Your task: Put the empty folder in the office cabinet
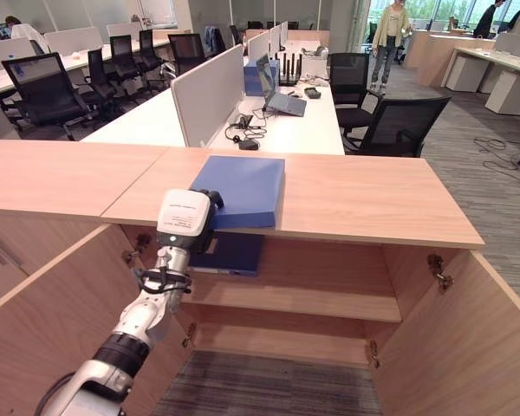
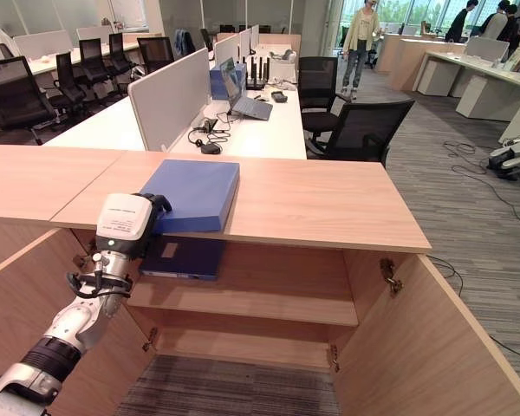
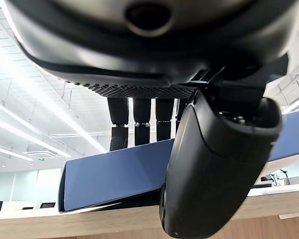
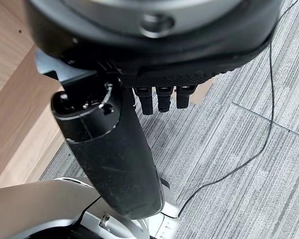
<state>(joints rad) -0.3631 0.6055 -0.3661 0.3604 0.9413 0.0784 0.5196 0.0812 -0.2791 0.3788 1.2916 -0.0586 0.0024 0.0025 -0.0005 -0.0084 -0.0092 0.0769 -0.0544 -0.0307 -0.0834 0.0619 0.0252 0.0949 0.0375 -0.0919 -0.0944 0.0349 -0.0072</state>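
Observation:
A blue folder (image 1: 243, 186) lies flat on the wooden cabinet top (image 1: 364, 204), its near edge overhanging the front a little. My left hand (image 1: 186, 221) is at that near left edge. In the left wrist view its fingers (image 3: 142, 119) bend down over the top of the folder (image 3: 114, 174), while the thumb (image 3: 214, 164) hangs in front of the edge. A second dark blue folder (image 1: 230, 254) lies on the upper shelf (image 1: 329, 299) inside the cabinet, just below the hand. My right hand (image 4: 109, 149) hangs over grey carpet with its fingers relaxed, holding nothing.
Both cabinet doors stand wide open, the left door (image 1: 52, 321) beside my arm and the right door (image 1: 468, 347) opposite. Behind the cabinet is a white desk with a laptop (image 1: 282, 100) and black chairs (image 1: 399, 126). A person (image 1: 390, 35) stands far back.

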